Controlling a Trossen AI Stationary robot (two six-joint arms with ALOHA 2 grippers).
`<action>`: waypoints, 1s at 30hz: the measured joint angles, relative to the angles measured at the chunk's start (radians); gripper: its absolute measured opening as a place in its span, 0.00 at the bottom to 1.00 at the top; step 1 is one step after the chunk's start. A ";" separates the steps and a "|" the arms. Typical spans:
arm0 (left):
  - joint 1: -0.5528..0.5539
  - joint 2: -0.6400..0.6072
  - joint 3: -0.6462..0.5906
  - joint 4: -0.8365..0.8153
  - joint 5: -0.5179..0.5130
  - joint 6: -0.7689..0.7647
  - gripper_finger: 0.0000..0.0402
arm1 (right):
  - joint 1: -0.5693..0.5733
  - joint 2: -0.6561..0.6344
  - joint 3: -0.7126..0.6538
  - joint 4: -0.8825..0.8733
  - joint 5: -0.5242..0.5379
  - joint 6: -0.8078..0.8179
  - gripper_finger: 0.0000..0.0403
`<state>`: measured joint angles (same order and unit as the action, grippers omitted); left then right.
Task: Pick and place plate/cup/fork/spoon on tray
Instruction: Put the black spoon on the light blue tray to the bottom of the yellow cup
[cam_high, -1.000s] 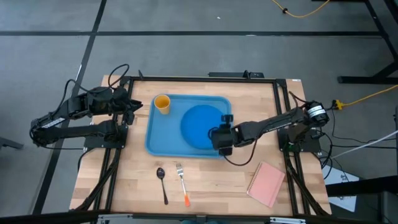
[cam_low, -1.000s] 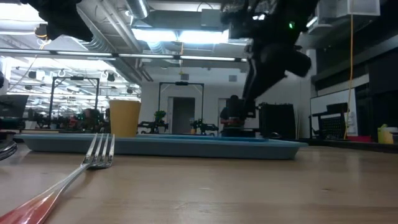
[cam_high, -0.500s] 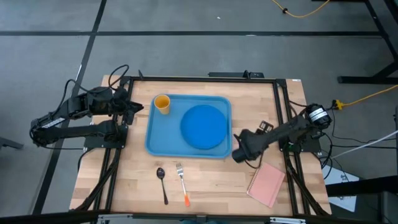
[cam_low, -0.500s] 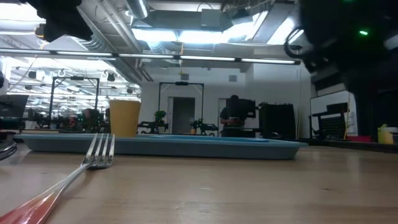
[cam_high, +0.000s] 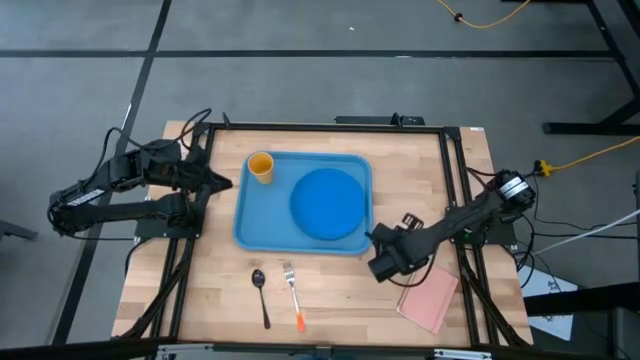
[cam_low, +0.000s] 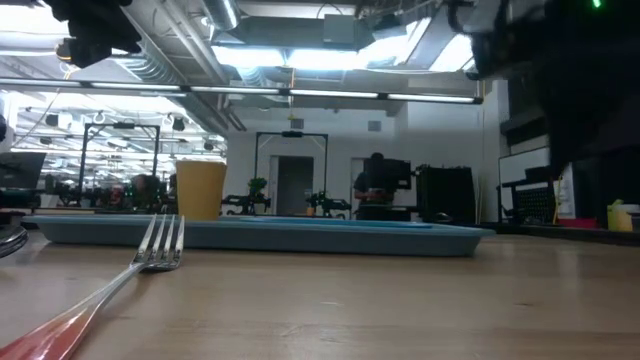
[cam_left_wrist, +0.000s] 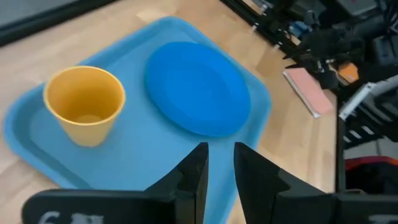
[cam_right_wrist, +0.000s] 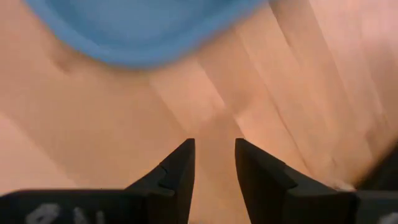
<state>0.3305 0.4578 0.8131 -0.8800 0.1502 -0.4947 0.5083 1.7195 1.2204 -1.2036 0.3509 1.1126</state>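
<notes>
The light blue tray (cam_high: 256, 216) lies in the middle of the table. The deep blue plate (cam_high: 328, 203) lies flat in its right half and the yellow cup (cam_high: 261, 166) stands upright in its far left corner; both also show in the left wrist view, the plate (cam_left_wrist: 198, 87) and the cup (cam_left_wrist: 84, 102). The spoon (cam_high: 260, 295) and the orange-tipped fork (cam_high: 293, 297) lie side by side on the table, near of the tray. My right gripper (cam_high: 378, 266) hovers over bare wood by the tray's near right corner, narrowly open and empty. My left gripper (cam_high: 224, 183) waits left of the tray, slightly open and empty.
A pink book (cam_high: 428, 296) lies on the table at the near right, just right of my right gripper. Bare wood lies between the tray's near rim and the table's near edge, apart from the spoon and fork. In the low view the fork's tines (cam_low: 160, 245) stand close in front.
My right gripper has left the plate's right edge and gone off the tray toward the table's near edge, ending over bare wood by the tray's near right corner. The plate stays flat in the tray.
</notes>
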 joint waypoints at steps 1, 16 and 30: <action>0.000 0.000 0.000 0.001 0.013 -0.002 0.17 | 0.007 0.000 0.013 0.021 0.020 -0.014 0.29; 0.000 0.006 0.000 0.014 0.155 -0.167 0.17 | 0.088 0.000 0.051 0.646 0.084 -0.178 0.29; -0.235 0.039 -0.168 0.620 0.310 -0.281 0.17 | 0.293 0.027 0.051 1.119 0.219 -0.178 0.29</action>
<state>0.0954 0.4972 0.6454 -0.2599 0.4599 -0.7752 0.8009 1.7465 1.2716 -0.0850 0.5695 0.9350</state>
